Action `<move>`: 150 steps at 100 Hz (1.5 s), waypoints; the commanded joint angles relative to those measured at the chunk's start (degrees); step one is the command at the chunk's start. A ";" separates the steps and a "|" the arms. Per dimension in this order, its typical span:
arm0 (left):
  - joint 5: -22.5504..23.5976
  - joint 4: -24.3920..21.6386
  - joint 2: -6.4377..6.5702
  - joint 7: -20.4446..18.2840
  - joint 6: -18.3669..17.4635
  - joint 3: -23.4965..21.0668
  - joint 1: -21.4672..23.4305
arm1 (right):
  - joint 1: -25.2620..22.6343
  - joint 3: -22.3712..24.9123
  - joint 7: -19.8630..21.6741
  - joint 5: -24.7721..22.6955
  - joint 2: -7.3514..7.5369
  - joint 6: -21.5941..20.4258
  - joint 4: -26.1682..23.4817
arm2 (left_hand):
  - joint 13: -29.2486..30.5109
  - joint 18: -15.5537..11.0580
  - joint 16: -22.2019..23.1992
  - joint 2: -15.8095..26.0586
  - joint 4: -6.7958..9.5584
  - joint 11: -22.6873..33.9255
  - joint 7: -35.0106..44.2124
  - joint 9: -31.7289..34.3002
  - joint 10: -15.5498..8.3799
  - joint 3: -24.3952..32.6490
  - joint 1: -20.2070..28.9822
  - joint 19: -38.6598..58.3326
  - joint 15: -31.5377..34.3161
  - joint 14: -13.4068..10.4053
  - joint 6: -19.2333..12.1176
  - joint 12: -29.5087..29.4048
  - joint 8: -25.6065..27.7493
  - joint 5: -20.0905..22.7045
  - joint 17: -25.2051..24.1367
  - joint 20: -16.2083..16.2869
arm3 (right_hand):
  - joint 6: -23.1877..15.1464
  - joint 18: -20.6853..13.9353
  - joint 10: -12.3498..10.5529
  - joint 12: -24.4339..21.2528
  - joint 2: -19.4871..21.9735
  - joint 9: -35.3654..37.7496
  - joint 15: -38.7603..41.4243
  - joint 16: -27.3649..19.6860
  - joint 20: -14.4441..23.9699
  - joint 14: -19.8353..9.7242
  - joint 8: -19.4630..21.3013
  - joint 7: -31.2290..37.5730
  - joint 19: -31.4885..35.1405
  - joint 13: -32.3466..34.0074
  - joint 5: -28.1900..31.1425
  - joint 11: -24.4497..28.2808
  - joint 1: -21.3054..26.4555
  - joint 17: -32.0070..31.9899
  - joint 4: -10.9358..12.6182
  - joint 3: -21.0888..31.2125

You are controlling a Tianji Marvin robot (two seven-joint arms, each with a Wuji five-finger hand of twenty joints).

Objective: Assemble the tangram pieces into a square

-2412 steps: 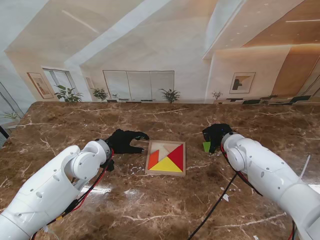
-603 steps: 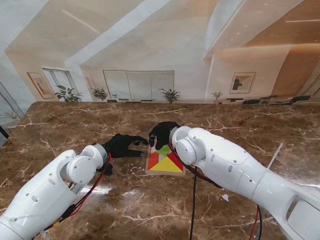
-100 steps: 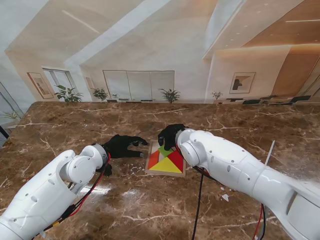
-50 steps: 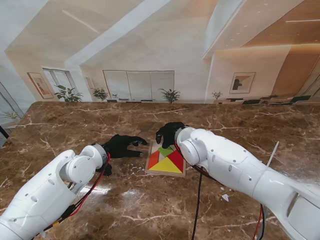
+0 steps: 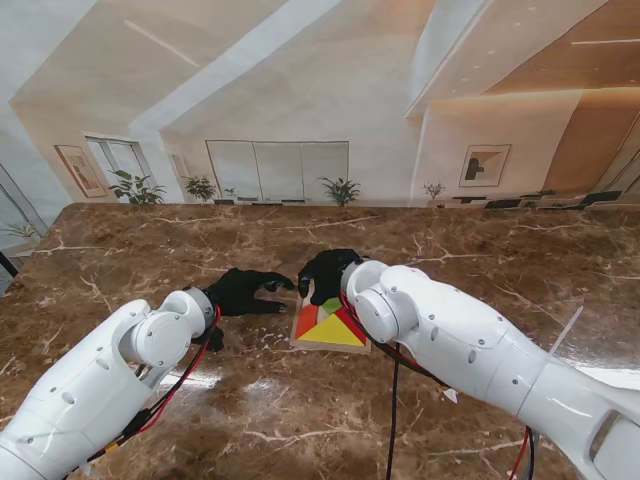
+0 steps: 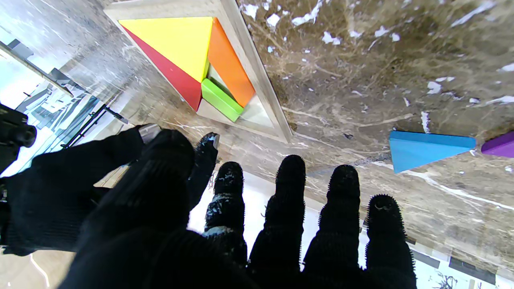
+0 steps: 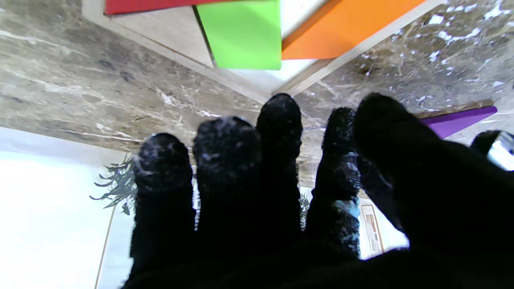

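Observation:
A wooden tray (image 5: 297, 318) sits mid-table holding a yellow triangle (image 5: 333, 334), a red triangle (image 5: 352, 318), an orange piece (image 5: 306, 320) and a green square (image 5: 330, 305). My right hand (image 5: 328, 272) hovers open at the tray's far left corner, holding nothing; its fingertips (image 7: 279, 116) are just past the tray frame (image 7: 160, 48), near the green square (image 7: 241, 34). My left hand (image 5: 245, 290) hovers open above the table left of the tray. A blue triangle (image 6: 421, 146) and a purple piece (image 6: 500, 144) lie loose on the marble beyond the left fingers (image 6: 289, 188).
The brown marble table (image 5: 150, 250) stretches wide on both sides. My right forearm (image 5: 450, 330) crosses over the tray's right edge. Cables (image 5: 395, 420) hang from the arm near the table's front. The purple piece (image 7: 457, 118) lies well away from the tray, past the blue triangle.
The green square, held off to the right 24 s ago, now lies in the tray. Over the last second my right hand slid a little left along the tray's far edge. My left hand stayed put.

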 commanded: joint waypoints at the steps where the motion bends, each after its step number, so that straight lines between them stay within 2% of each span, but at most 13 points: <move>1: 0.22 0.13 0.00 -0.05 -0.16 -0.01 0.20 | -0.37 -0.62 1.26 0.25 0.10 0.56 0.18 | -0.11 -0.88 0.94 1.50 1.22 0.64 -0.44 1.05 0.96 -1.31 1.42 1.31 0.60 -0.11 -0.11 0.62 -1.12 1.07 -0.87 -1.09 | -1.24 0.93 0.14 0.11 -0.84 1.14 2.26 0.25 0.62 -0.01 -0.04 -0.14 3.17 2.46 1.11 -0.08 -0.15 0.36 -0.69 1.55; 102: 0.43 0.04 -0.05 0.26 0.23 -0.54 0.35 | 3.11 -6.75 2.16 1.89 -0.64 2.06 5.67 | -0.14 -0.94 0.94 1.56 1.22 0.67 -0.41 1.08 0.97 -1.30 1.45 1.30 0.58 -0.17 -0.10 0.62 -1.10 1.16 -0.89 -1.13 | -0.67 -0.15 -0.18 -0.24 2.12 -1.05 1.87 0.48 0.66 -0.66 -0.47 -2.28 2.74 0.79 -7.86 -1.15 -1.47 -0.90 1.21 0.41; 150: 0.34 -0.01 0.02 -0.16 0.30 -0.49 0.32 | 3.15 -6.70 2.89 0.89 -0.17 2.82 5.18 | -0.13 -0.87 0.93 1.52 1.23 0.66 -0.37 1.13 1.09 -1.32 1.48 1.27 0.58 -0.14 -0.11 0.62 -1.08 1.22 -0.94 -1.13 | -0.25 -0.36 -0.17 -0.30 2.13 -1.04 2.11 0.61 0.74 -0.70 -0.16 -1.35 2.84 0.74 -7.20 -0.95 -1.60 -1.03 1.40 0.44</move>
